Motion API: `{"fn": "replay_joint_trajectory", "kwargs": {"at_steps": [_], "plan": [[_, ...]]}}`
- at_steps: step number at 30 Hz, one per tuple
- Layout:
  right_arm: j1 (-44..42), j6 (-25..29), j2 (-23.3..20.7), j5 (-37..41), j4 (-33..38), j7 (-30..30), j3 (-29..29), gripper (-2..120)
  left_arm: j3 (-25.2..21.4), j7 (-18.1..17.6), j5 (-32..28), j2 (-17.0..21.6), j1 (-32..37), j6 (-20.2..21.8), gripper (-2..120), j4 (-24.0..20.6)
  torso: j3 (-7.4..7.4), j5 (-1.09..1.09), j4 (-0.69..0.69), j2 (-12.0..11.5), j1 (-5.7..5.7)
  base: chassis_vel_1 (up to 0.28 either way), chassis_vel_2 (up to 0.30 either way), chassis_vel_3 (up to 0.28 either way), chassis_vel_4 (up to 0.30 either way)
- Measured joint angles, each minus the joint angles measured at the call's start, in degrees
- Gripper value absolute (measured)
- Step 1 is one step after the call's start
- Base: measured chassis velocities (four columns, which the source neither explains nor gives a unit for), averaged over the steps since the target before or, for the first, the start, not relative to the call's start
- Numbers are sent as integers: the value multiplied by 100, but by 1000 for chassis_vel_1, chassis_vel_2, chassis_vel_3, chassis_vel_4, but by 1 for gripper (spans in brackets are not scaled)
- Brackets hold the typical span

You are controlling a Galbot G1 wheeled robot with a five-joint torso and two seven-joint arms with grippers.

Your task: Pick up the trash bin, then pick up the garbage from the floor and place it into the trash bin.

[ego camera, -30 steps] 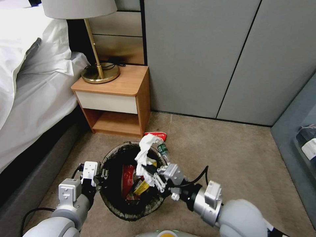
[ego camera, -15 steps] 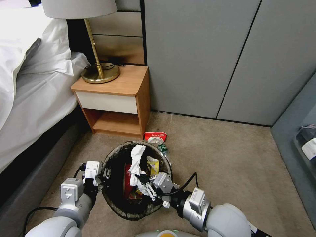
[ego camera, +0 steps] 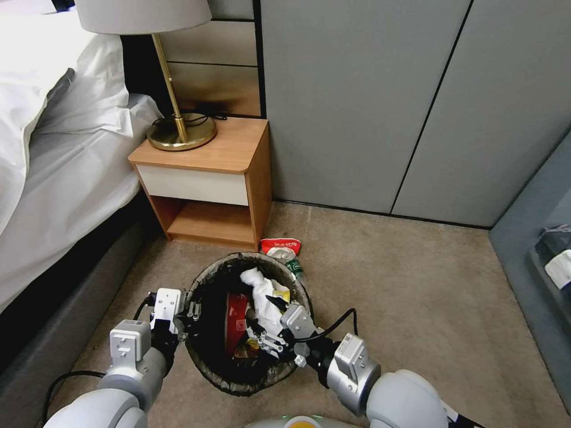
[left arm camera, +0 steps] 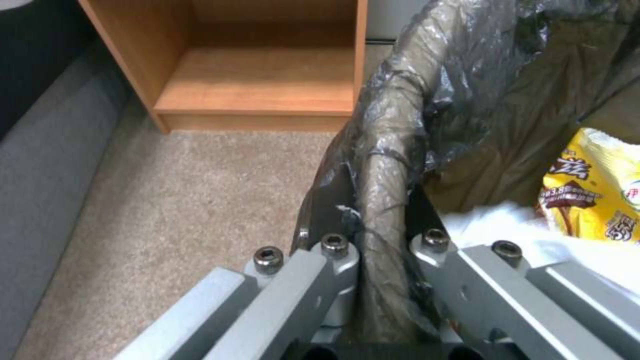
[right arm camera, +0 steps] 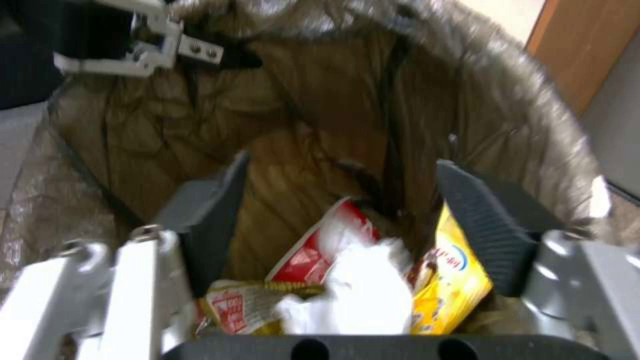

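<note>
Inside trash bin [ego camera: 205, 356]: right tool [right arm camera: 347, 200] spread above tissue [right arm camera: 363, 292]; left tool [left arm camera: 383, 250] clamps rim.

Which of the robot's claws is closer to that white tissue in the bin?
The right claw: it hangs open right beside the white tissue. The left claw is across the trash bin, clamped on its rim.

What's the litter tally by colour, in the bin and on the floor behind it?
Red: 2, a packet in the trash bin at and a packet on the floor.
White: 1, tissue in the bin.
Yellow: 2, snack wrappers in the bin.
Green-labelled: 1, bottle on the floor.
Total: 6 that I can tell apart; some may be hidden.
</note>
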Motion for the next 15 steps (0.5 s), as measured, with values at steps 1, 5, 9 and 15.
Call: {"fn": "replay_joint_trajectory", "kwargs": {"at_steps": [1,5,9,15], "plan": [[-8,-6,-12,-2,52,-8,44,80,-1,0,-11,14,-5,0,1,0,0,0,0,0,0,0,0,0,0],[-24,-6,-57,4,208,-70,166,93,-2,0,-28,30,-23,1,1,0,0,0,0,0,0,0,0,0,0],[-80,4,-140,20,385,-215,328,100,-1,0,-43,49,-50,5,1,0,0,0,0,0,0,0,0,0,0],[-212,148,-201,50,628,-410,585,100,1,0,-79,81,-73,11,1,0,0,0,0,0,0,0,0,0,0]]}}
